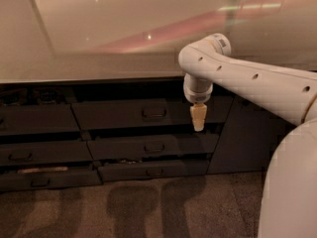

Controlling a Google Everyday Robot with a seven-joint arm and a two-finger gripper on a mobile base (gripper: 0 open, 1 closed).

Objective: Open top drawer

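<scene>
Top drawer is sitting just beneath the counter edge, its flat dark grey front the widest of the middle stack, with a dark loop handle at its centre. Nearest, the robot's smooth, rounded white body is filling the lower right corner. Its white tubular arm, dotted with small dark holes, is reaching leftward and bending down. The gripper, a pale cream tapered tip, is pointing downward before the drawer's right end, right of the handle; whether it is apart or together cannot be told. Speckled brown carpet is carrying soft shadows. Farther back, the glossy pale countertop is reflecting a reddish streak.
</scene>
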